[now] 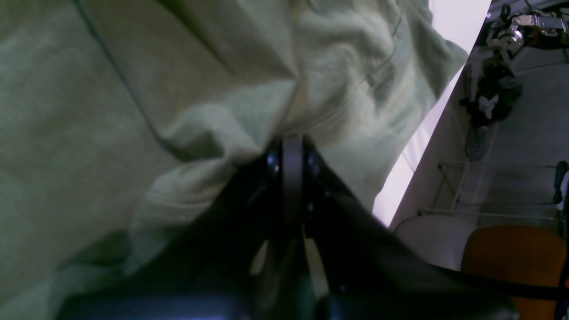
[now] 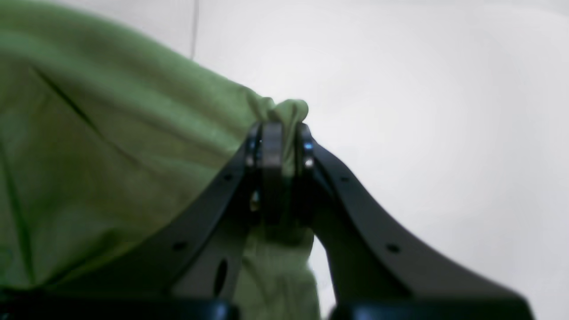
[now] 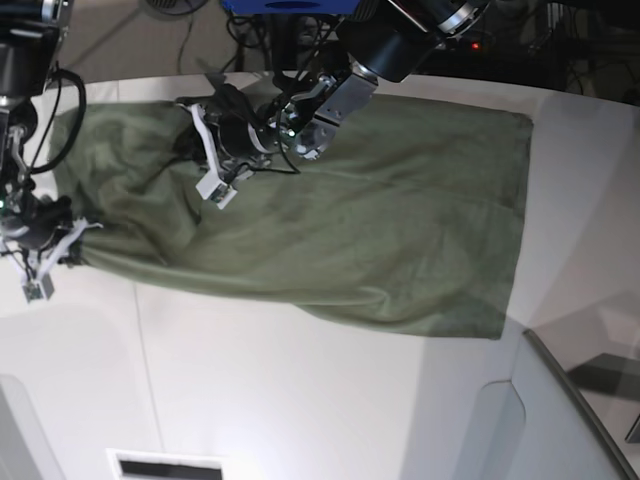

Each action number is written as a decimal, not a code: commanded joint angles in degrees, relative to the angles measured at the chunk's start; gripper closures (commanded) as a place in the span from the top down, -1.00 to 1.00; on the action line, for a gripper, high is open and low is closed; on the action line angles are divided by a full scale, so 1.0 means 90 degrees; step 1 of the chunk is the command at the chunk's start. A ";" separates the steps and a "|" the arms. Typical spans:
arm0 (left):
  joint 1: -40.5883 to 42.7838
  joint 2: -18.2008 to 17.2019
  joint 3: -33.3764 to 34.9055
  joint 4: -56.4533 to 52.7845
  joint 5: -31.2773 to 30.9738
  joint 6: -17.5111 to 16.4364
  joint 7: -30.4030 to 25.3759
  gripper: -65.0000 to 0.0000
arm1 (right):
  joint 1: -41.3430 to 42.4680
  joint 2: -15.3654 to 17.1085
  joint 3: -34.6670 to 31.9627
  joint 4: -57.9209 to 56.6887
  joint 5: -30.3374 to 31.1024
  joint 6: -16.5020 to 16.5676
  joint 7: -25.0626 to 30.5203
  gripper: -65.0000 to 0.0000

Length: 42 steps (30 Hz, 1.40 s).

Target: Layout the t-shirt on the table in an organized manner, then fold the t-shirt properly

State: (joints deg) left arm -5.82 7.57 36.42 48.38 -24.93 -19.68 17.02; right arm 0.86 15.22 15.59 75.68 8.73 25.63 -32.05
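Hands [image 3: 215, 150] clamped onto t-shirt [image 3: 400, 210]

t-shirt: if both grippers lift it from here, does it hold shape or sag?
Likely sags: the t-shirt already drapes in folds between the left gripper and right gripper. It bunches where the right gripper pinches it in the wrist view, so it looks soft and floppy. Probably drags rather than slides cleanly on the table.
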 commanded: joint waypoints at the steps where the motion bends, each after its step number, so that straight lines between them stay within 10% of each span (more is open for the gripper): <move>1: -0.0061 0.0043 -0.0008 0.0051 0.0059 0.0082 0.0029 -1.00 | -0.0023 0.0072 0.0011 0.0358 0.0168 0.0039 0.0089 -1.00; 21: -0.0051 0.0033 -0.0018 0.0070 0.0059 0.0092 0.0029 -1.00 | -0.1732 -0.1130 0.0011 0.1843 0.0246 0.0039 -0.1122 -1.00; 42: -0.0081 -0.0192 -0.0086 0.1281 0.0040 0.0394 0.0800 -1.00 | -0.2054 -0.1188 0.0040 0.2653 0.0256 0.0039 -0.1093 -1.00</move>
State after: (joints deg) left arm -5.78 5.17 35.66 59.11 -24.01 -15.81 25.08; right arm -17.96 4.23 15.75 98.61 10.52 25.89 -42.68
